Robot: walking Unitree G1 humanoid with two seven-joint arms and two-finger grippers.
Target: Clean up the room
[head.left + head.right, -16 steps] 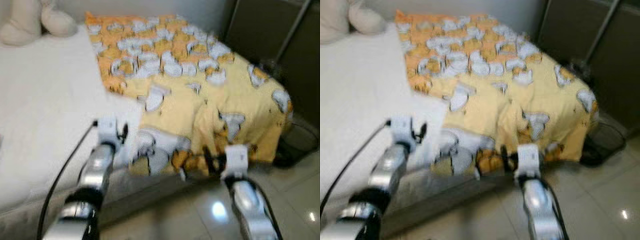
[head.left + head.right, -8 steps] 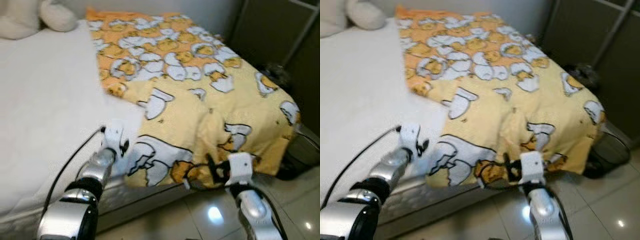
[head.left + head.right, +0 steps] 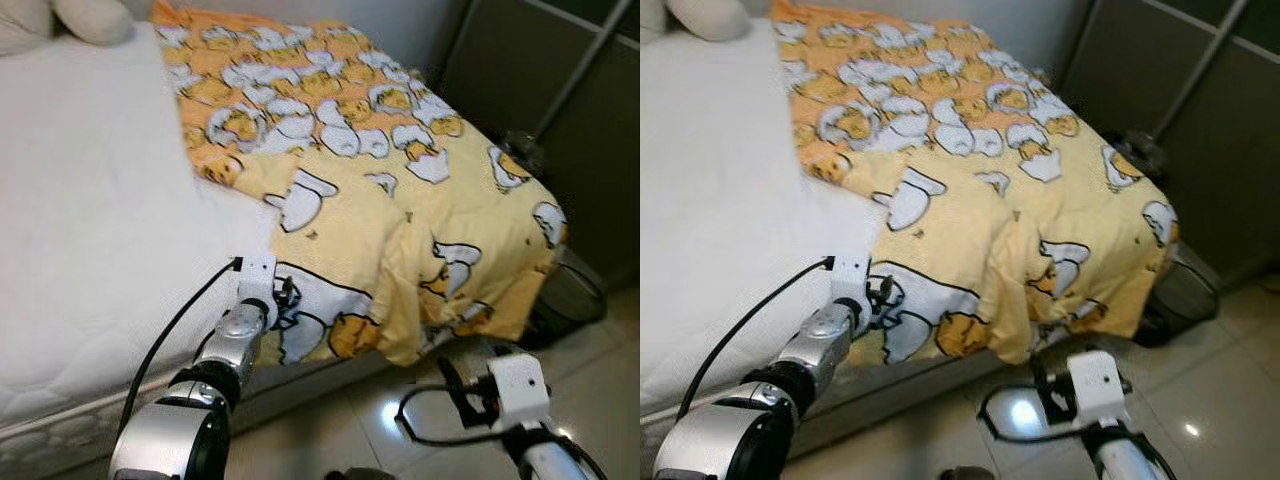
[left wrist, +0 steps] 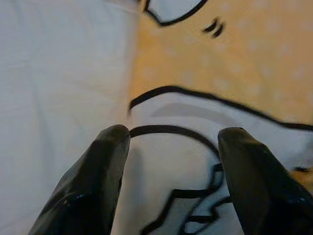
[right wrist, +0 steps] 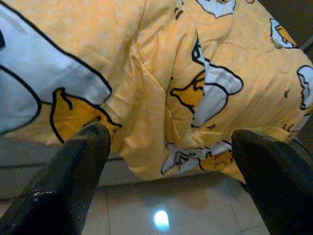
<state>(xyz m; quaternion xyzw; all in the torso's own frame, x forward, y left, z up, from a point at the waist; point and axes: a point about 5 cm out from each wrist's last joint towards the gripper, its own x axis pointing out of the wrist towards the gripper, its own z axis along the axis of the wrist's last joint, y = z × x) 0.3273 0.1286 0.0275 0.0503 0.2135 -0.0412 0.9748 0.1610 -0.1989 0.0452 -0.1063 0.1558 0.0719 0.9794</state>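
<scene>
Blanket: yellow-orange, printed with white eggshells and ducklings; it covers the right side of the bed and drapes bunched over the foot corner toward the floor.
Mattress: bare white, exposed on the left side beside the blanket's edge.
Left gripper: 2 black fingers spread apart, empty, poised over the blanket's near edge where it meets the mattress.
Right gripper: fingers wide apart, holding nothing, high over the tiled floor, aimed at the hanging blanket corner.
Plush toy: cream, at the head of the bed.
Dark bin: on the floor past the foot corner.
</scene>
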